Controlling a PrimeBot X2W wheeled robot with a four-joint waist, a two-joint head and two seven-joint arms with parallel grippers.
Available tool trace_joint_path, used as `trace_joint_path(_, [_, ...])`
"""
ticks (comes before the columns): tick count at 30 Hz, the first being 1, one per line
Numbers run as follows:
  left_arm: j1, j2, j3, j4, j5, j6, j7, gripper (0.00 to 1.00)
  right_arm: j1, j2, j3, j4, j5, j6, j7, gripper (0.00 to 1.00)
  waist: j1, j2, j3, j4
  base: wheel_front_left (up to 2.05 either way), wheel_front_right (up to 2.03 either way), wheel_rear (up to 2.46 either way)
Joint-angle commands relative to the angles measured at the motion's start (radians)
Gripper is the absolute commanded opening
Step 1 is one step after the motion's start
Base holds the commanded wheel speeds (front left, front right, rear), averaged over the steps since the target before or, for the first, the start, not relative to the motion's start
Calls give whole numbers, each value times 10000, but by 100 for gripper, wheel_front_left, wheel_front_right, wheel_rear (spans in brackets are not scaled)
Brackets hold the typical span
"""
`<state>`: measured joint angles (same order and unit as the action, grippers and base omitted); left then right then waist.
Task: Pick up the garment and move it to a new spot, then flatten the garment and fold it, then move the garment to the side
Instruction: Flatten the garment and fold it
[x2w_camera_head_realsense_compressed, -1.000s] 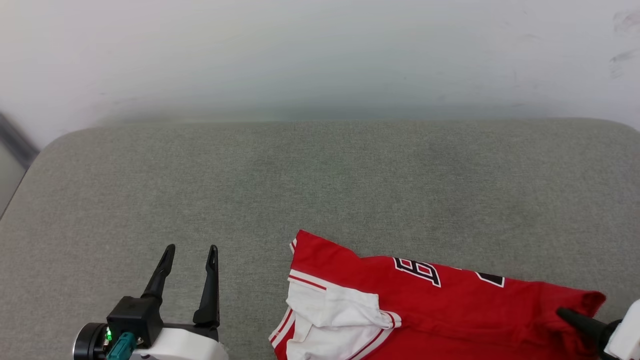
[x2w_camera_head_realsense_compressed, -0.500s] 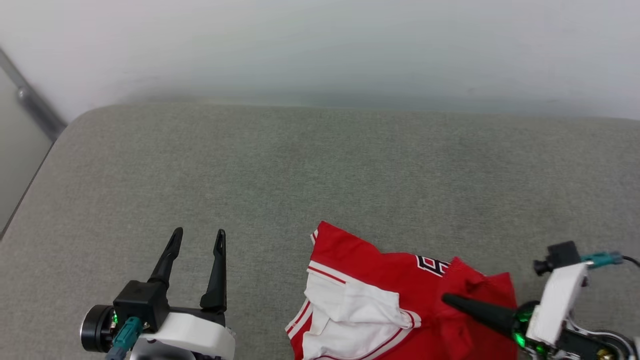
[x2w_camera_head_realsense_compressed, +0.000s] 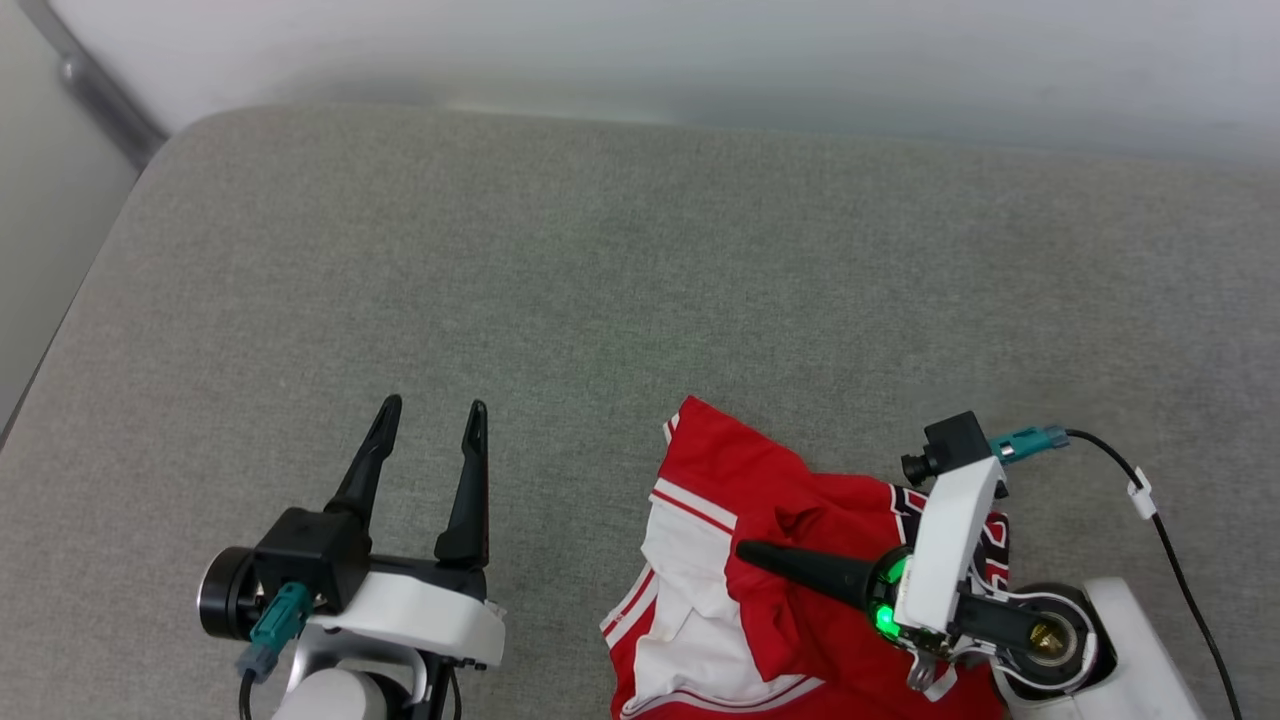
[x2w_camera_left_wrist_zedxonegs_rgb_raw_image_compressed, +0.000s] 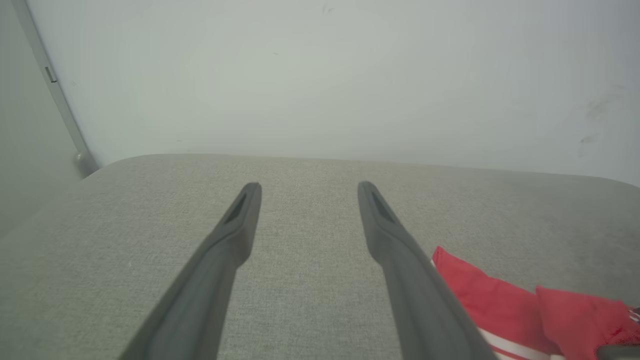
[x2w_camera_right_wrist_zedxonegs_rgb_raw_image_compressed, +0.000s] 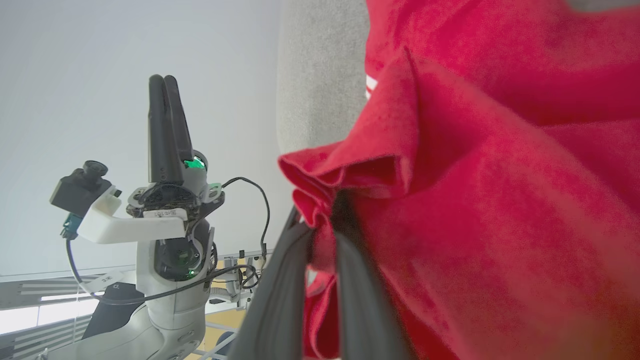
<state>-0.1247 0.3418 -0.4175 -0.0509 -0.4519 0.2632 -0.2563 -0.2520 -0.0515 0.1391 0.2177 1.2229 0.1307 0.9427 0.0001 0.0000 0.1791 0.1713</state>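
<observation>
Red jersey garment bunched at near edge of grey cushion, right of centre. White sleeve and striped trim seen on its left side. Red fold pinched between closed fingers of right gripper, fabric gathered around fingertips. Left gripper spread wide, empty, positioned left of garment, apart from it.

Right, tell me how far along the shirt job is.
Done: the right gripper is shut on a red fold of the shirt. In hand: laying the fold across the shirt; the shirt lies bunched on the grey cushion. To do: finishing the fold, setting aside. The left gripper is open, apart from the shirt.
</observation>
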Motion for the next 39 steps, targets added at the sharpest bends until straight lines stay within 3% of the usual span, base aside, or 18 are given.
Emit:
trace_joint_path(1, [-239,-68,22,91,72,-106,-52,100,-262,16,212,213,-297,0,-293,0,-1,0,313,149,0,0,0])
trace_joint_path(3, [-343,-164,36,193,114,-207,-73,100,-382,18,417,457,-582,0,-636,0,-1,0,439,191,0,0,0])
trace_joint_path(4, [-392,-211,47,241,118,-231,-80,100,-453,16,478,546,-655,0,-832,33,-1,0,482,192,0,0,0])
trace_joint_path(5, [-429,-252,68,281,148,-259,-84,100,-480,16,588,652,-678,0,-959,100,-1,0,515,186,0,0,0])
trace_joint_path(11, [-428,-419,229,486,268,-404,-104,100,-635,-66,1297,597,-642,0,-1393,100,-1,0,469,24,0,0,0])
trace_joint_path(17, [-288,-459,316,591,380,-532,-108,100,-771,-499,2172,-503,-726,0,-1995,100,-1,0,112,-291,0,0,0])
trace_joint_path(24, [17,-383,576,567,520,-441,-98,100,-720,-1545,2277,-1043,-2866,-2,-4750,100,-1,0,-310,-878,0,0,0])
trace_joint_path(30, [403,-306,832,653,525,-328,-88,100,-249,-2005,380,-464,-5835,-2,-7604,100,-1,0,-703,-1519,0,0,0])
trace_joint_path(39, [794,-236,1111,698,603,-259,-88,100,929,-1526,-1906,-1464,-9032,-2,-9554,100,-1,0,-1127,-1999,0,0,0])
